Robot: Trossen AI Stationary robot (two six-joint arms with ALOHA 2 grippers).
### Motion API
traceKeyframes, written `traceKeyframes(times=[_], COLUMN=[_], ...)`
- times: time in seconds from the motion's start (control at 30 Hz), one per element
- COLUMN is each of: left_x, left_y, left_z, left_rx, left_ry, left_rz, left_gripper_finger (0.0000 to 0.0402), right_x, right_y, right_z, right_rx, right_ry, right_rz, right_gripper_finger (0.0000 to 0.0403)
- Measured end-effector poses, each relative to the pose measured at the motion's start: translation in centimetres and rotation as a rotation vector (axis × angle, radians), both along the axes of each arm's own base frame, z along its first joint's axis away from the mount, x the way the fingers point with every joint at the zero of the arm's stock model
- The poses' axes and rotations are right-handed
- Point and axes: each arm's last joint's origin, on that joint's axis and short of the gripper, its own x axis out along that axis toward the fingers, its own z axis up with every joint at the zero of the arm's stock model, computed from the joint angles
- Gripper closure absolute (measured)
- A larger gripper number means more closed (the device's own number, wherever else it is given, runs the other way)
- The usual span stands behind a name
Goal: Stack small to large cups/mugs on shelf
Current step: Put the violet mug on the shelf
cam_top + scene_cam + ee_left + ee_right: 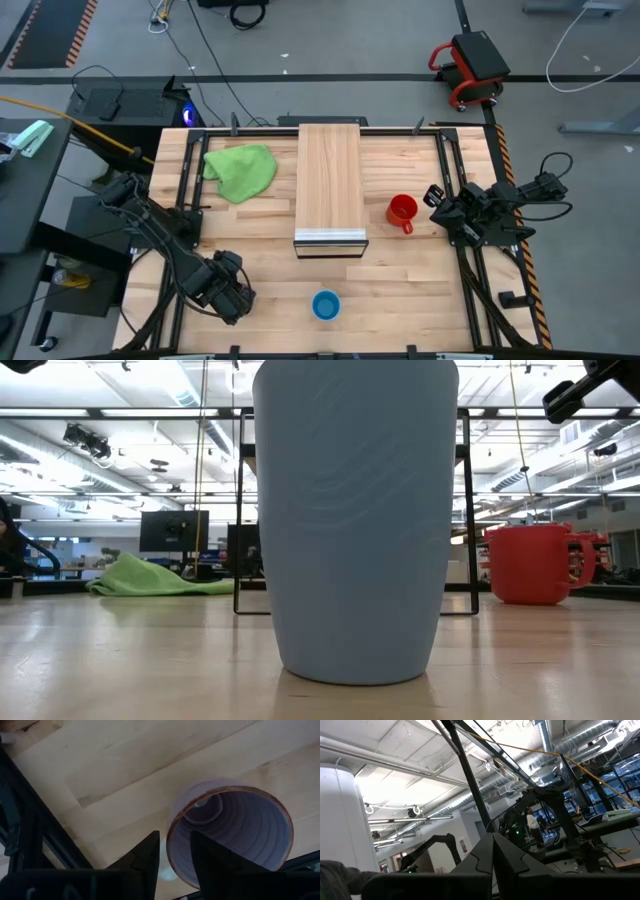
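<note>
Open above the rim, left end effector [174, 851] sits near blue cup [326, 304]

An open industrial lab or workshop. Bare silver ceiling ducts [547, 740] and strip lights run overhead, dark computer monitors [173, 530] stand on benches. Black cables [205, 45] trail across the grey concrete floor [330, 40].

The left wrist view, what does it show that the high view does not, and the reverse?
Only the left wrist view shows the blue cup up close, its rim below the open left claw. Of the two, only the high view shows the shelf, red mug, green cloth and right claw. Both show the wooden table.
</note>
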Motion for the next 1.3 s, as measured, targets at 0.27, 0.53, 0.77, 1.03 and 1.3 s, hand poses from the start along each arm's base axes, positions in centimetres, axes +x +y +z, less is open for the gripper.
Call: traceKeyframes(times=[0.27,0.53,0.77,1.03,1.3], left_x=[-0.7,-1.4,-1.4,-1.4,-1.4], left_y=[0.6,1.3,1.4,1.4,1.6], left_z=[-2.4,-3.7,-2.6,-2.0,-2.0], left_rx=[-0.111,-0.159,-0.138,-0.12,-0.117], left_ry=[-0.083,-0.12,-0.105,-0.089,-0.087], left_rz=[0.046,0.085,0.087,0.087,0.093], left_gripper_finger=[0.0285,0.0297,0.0313,0.0314,0.0325], right_x=[0.0,0.0,0.0,0.0,0.0], right_y=[0.0,0.0,0.0,0.0,0.0], right_z=[0.0,0.0,0.0,0.0,0.0], right_rx=[0.0,0.0,0.0,0.0,0.0], right_ry=[0.0,-0.001,0.0,0.0,0.0], right_rz=[0.0,0.0,0.0,0.0,0.0], right_gripper_finger=[0.0388,0.0388,0.0388,0.0388,0.0388])
